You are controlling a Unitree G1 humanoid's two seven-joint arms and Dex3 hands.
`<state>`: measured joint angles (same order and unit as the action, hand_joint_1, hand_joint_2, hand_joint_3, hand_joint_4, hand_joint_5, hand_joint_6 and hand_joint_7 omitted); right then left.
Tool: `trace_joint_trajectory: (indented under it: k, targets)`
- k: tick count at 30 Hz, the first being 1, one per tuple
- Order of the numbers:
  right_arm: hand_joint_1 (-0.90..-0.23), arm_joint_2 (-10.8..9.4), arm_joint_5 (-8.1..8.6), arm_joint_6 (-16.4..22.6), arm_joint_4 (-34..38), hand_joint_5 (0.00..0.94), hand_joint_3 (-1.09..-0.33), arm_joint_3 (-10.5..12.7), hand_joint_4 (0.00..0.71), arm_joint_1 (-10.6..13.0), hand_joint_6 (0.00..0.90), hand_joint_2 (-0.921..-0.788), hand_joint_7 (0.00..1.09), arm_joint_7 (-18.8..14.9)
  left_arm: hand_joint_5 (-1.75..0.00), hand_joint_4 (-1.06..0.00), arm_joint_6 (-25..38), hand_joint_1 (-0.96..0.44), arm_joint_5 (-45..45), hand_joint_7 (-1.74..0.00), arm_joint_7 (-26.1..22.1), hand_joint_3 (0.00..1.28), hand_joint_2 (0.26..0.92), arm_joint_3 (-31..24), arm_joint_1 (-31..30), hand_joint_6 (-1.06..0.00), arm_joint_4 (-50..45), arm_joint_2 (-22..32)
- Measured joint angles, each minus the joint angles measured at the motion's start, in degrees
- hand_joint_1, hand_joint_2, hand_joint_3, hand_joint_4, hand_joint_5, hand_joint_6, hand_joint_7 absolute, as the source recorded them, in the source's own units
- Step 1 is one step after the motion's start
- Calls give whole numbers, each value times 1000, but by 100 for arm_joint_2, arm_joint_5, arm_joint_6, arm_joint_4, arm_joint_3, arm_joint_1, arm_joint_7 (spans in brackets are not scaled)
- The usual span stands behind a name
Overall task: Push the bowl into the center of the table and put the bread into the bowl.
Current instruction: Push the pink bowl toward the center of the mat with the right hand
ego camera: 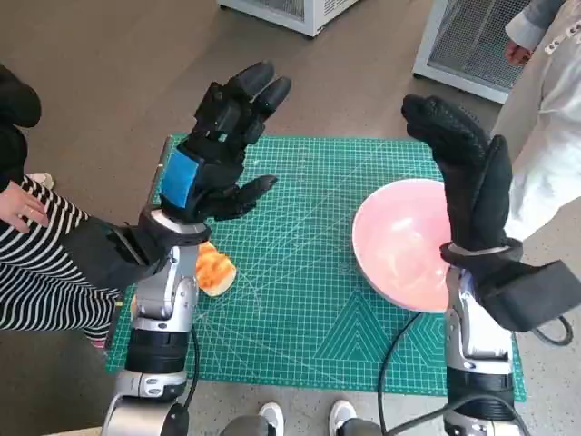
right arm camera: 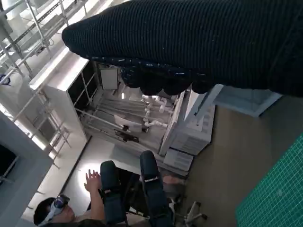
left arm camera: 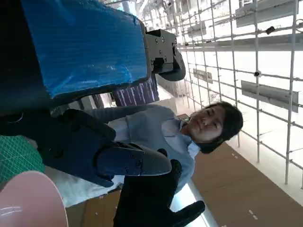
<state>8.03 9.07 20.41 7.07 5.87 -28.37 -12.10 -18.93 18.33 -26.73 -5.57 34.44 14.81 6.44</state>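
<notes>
A pink bowl (ego camera: 399,241) sits on the green cutting mat (ego camera: 300,263) toward its right side; its edge also shows in the left wrist view (left arm camera: 28,201). A piece of golden bread (ego camera: 214,270) lies on the mat's left, partly hidden behind my left forearm. My left hand (ego camera: 218,150) is raised above the mat's left part, fingers spread, holding nothing. My right hand (ego camera: 463,168) is raised upright over the bowl's right rim, fingers straight, empty. The glove (right arm camera: 199,42) covers the top of the right wrist view. The left hand's fingers (left arm camera: 113,161) hold nothing.
A person in a striped skirt (ego camera: 36,263) sits at the left of the table. Another in a grey-blue top and white bottoms (ego camera: 554,136) stands at the right. A person (left arm camera: 189,132) faces the table in the left wrist view. Cabinets (ego camera: 472,45) stand beyond the table. A cable (ego camera: 399,354) trails over the mat's front right.
</notes>
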Motion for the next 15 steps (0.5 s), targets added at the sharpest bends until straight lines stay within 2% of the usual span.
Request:
trace_joint_trajectory:
  k: [15]
  targets:
    - [-686,5,16,-5,-13,1,-680,28,152,13,23,-921,516,-19,-298,-115,11,-425,-5,-641,49,267,919,3,-1,1,-27,-15]
